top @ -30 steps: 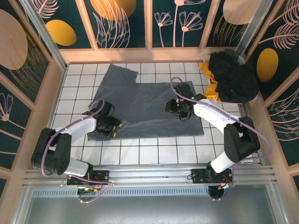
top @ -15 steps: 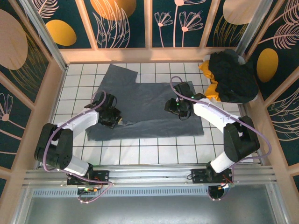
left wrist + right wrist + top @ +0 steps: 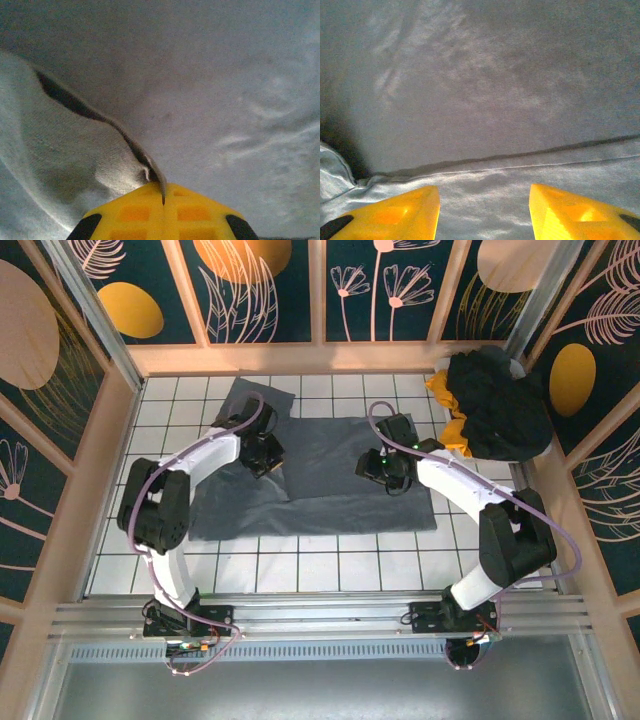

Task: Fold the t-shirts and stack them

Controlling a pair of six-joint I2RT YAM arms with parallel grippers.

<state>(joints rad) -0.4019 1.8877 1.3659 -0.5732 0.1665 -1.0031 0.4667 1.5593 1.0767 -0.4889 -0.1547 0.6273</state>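
The white tiled table (image 3: 330, 560) is being taken up across its middle by a slate grey-blue t-shirt (image 3: 330, 455), which is being kept mostly flat, with one sleeve reaching toward the upper left of the top view. At the upper right corner of the table a heap is being formed by a black t-shirt (image 3: 500, 405) piled over a yellow-orange t-shirt (image 3: 452, 432), well apart from the left arm and just beside the far right edge of the grey-blue shirt.

The left arm (image 3: 190, 465) is being stretched from the lower left up over the left part of the grey-blue shirt. The right arm (image 3: 470, 500) is being bent in from the lower right over the shirt's right part.

The left gripper (image 3: 268, 452) is being held over the shirt's upper left area; in the left wrist view its yellow fingers (image 3: 195, 215) are being pressed together on a raised fold of the grey-blue cloth (image 3: 225, 75), the edge of the fold being pinched between them (image 3: 163, 200).

The right gripper (image 3: 385, 465) is being held low over the cloth (image 3: 495, 75), its yellow fingers (image 3: 395, 212) being kept apart (image 3: 485, 210) with a hem line running across between and above them.
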